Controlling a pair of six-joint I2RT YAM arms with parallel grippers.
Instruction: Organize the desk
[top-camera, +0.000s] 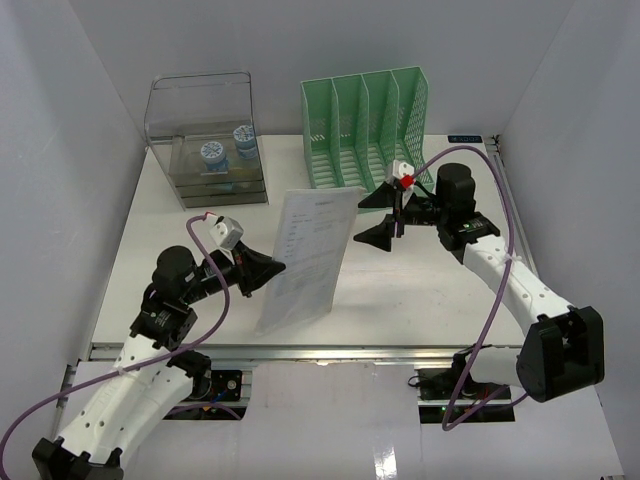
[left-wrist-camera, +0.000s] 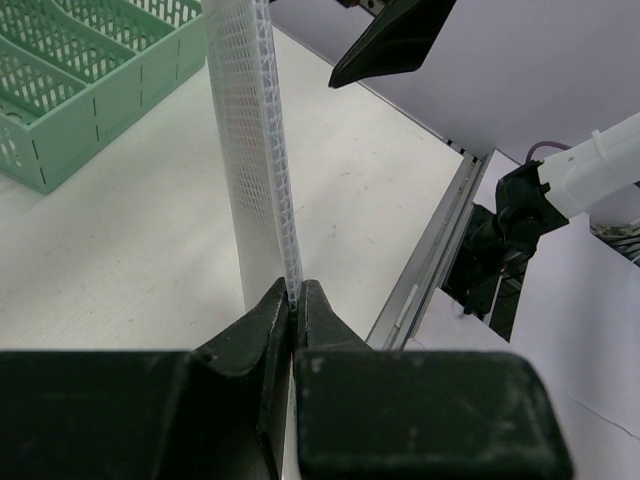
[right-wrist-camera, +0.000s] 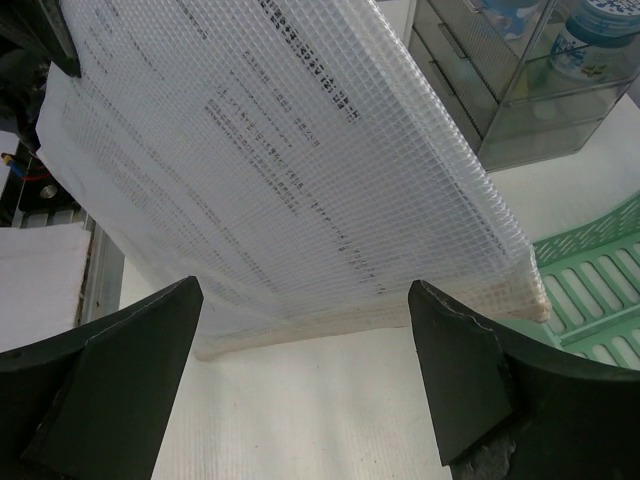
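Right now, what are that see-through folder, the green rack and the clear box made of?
The folder looks like thin clear plastic with a grid weave; printed paper shows through. The green rack seems hard matte plastic, moulded with slots. The clear box looks like glossy stiff plastic, maybe acrylic: things inside show through.

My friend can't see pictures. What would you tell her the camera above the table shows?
The left gripper pinches a clear mesh document pouch upright over the white desk, while the open right gripper hovers beside it. A green file rack and clear drawer box stand behind.
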